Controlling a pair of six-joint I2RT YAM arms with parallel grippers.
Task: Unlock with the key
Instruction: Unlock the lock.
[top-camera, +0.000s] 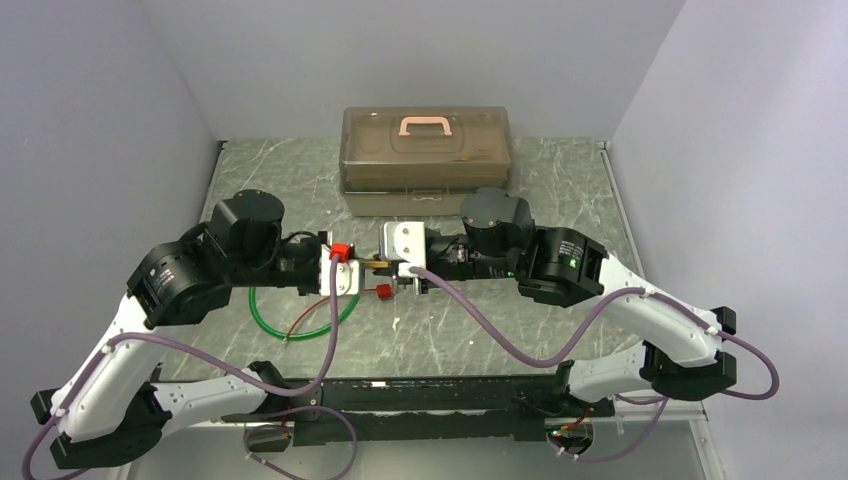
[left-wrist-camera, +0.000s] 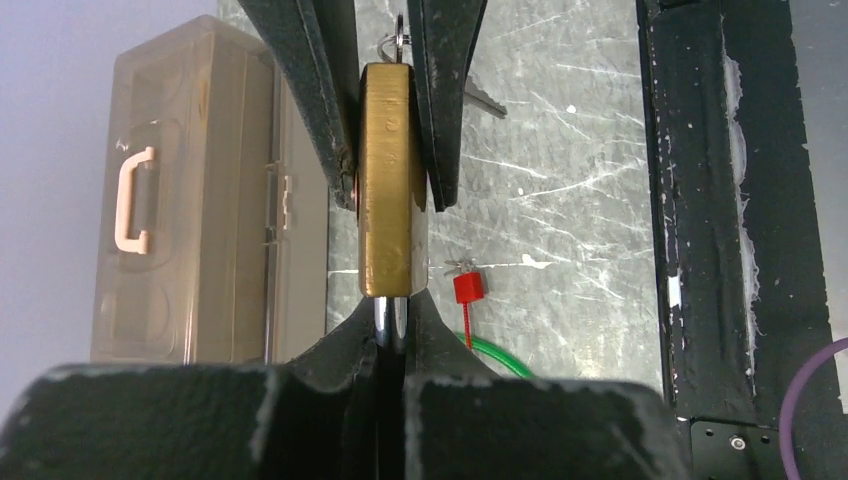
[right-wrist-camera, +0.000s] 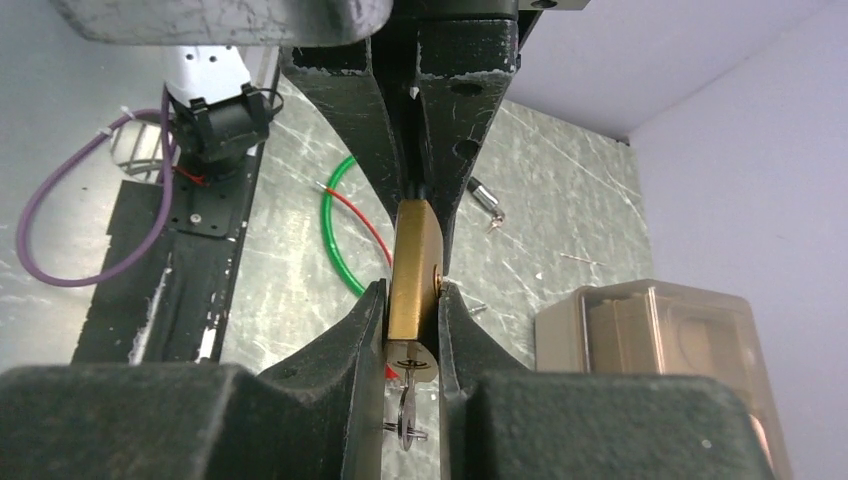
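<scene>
The small brass padlock (top-camera: 378, 265) hangs above the table between both grippers. In the left wrist view my left gripper (left-wrist-camera: 390, 322) is shut on its silver shackle, and the brass body (left-wrist-camera: 388, 180) stands beyond it. In the right wrist view my right gripper (right-wrist-camera: 412, 325) is shut on the sides of the brass body (right-wrist-camera: 415, 260). The tiny silver key (right-wrist-camera: 405, 410) sits in the keyhole at the padlock's end, edge-on between the right fingers, with a thin ring on it. It also shows in the left wrist view (left-wrist-camera: 400, 40).
A tan lidded plastic box (top-camera: 427, 160) with a pink handle stands behind the grippers. A red square tag (top-camera: 382, 291) on red wire and a green cable loop (top-camera: 300, 312) lie below the padlock. A small silver metal piece (left-wrist-camera: 485, 97) lies on the marbled tabletop.
</scene>
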